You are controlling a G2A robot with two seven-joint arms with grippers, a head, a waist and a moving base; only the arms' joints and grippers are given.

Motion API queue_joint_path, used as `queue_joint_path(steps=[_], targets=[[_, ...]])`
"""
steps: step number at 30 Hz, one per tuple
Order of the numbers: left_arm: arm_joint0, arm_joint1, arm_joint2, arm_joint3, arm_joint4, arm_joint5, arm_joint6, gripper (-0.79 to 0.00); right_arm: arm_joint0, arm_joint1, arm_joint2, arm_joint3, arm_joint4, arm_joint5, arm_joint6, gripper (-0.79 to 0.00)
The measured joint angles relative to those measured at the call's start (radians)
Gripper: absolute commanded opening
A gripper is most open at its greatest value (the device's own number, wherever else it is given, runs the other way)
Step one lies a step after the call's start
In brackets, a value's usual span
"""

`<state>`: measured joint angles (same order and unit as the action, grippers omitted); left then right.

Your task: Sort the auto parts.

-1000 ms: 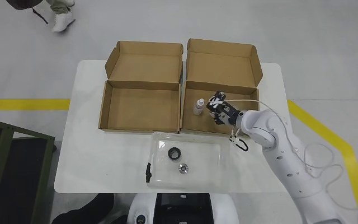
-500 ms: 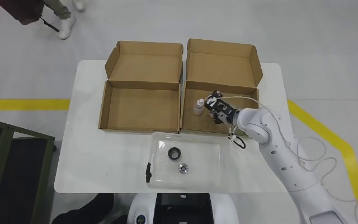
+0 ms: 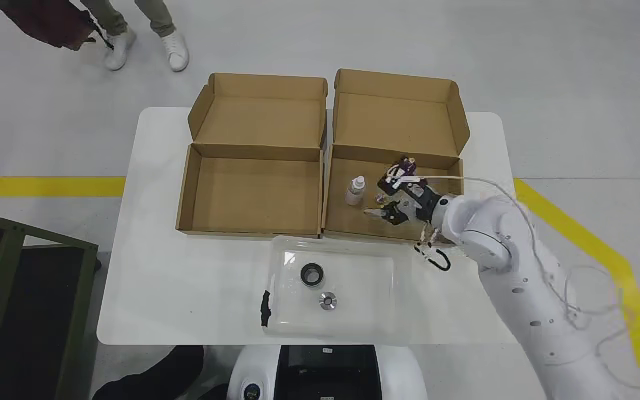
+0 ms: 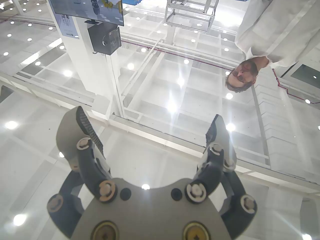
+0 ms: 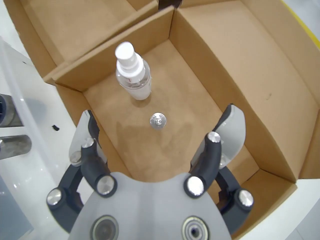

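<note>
The left gripper (image 4: 150,131) points up at the ceiling, and its fingers are wide apart. On the white table (image 3: 170,280), the left box (image 3: 250,195) sits open on the far side. Just to its right is the right box (image 3: 395,125), touching it side by side.

Near the robot is a clear tray (image 3: 385,320). A black strip (image 3: 265,308) lies at its left edge. A black ring (image 3: 313,273) and a round silver part (image 3: 327,299) lie inside, a little apart.

A little spray bottle (image 3: 355,190) stands upright in the left part of the right box. A small round metal part (image 5: 158,121) lies on the box floor just beside it, not touching. The right gripper (image 3: 398,192) hangs over this box, to the right of the bottle, with its fingers apart and holding nothing.
</note>
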<state>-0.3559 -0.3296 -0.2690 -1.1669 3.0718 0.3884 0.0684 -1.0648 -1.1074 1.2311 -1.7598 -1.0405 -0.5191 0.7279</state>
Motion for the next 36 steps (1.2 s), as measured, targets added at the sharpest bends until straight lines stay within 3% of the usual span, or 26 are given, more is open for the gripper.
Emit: queue_joint_path(steps=[7,13,22,36], targets=[[0.0,0.0,0.0,0.0,0.0,0.0,0.0,0.0,-0.185,0.028,0.106,-0.254,-0.024,-0.095,-0.042,0.0],[0.0,0.0,0.0,0.0,0.0,0.0,0.0,0.0,-0.303,0.038,0.07,-0.371,-0.106,-0.171,-0.086,0.0],[0.0,0.0,0.0,0.0,0.0,0.0,0.0,0.0,-0.379,0.043,-0.021,-0.394,-0.227,-0.224,-0.15,-0.003],[0.0,0.0,0.0,0.0,0.0,0.0,0.0,0.0,-0.372,0.045,-0.112,-0.318,-0.354,-0.248,-0.181,-0.163]])
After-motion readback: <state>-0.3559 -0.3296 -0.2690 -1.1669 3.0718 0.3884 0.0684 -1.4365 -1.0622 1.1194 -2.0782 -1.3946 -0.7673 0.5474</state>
